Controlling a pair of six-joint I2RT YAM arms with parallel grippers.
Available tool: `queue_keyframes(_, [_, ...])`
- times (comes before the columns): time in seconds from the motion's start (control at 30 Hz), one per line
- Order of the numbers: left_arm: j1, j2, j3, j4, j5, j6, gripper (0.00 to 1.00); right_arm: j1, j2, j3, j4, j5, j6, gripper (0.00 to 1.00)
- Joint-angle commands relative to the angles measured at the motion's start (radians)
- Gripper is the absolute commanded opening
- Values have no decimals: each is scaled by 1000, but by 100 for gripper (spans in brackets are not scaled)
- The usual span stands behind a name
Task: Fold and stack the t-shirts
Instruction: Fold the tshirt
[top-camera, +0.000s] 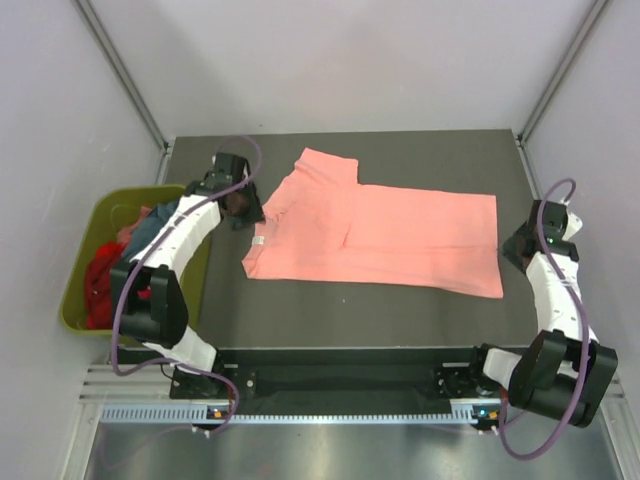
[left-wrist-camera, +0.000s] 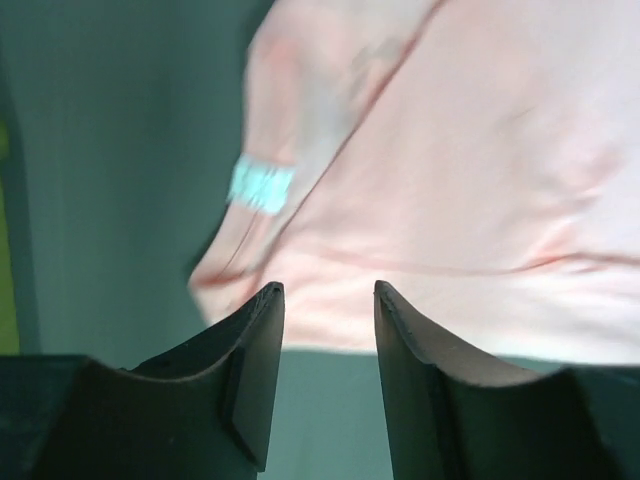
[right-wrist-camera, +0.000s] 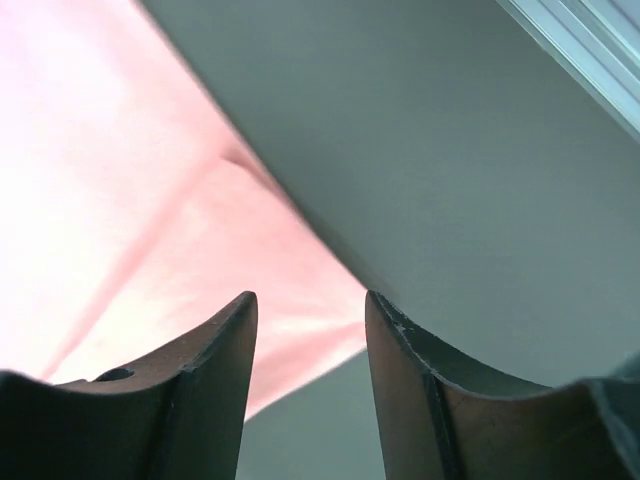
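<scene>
Seemingly between folds, the left gripper (left-wrist-camera: 328, 300) and right gripper (right-wrist-camera: 310, 300) hung open, empty, beside the pink shirt (top-camera: 400, 235); the next move needed a grip on its edges.

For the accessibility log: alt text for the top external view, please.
A salmon-pink t-shirt lies on the dark table, the left gripper at its left end, the right gripper at its right end. An olive-green bin of other shirts stands at the left.

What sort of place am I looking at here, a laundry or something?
Probably a robot test booth, not a laundry: two arms bolted at the edge of a dark table, plain white walls around it, and a pink shirt laid out beside a green bin of more.
</scene>
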Motion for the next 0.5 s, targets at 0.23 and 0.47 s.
queue_keyframes(0.23, [1, 225, 390, 325, 178, 83, 49, 30, 164, 230, 219, -222, -166, 49])
queue_keyframes(0.47, [2, 537, 605, 477, 180, 113, 49, 32, 437, 444, 224, -265, -224, 47])
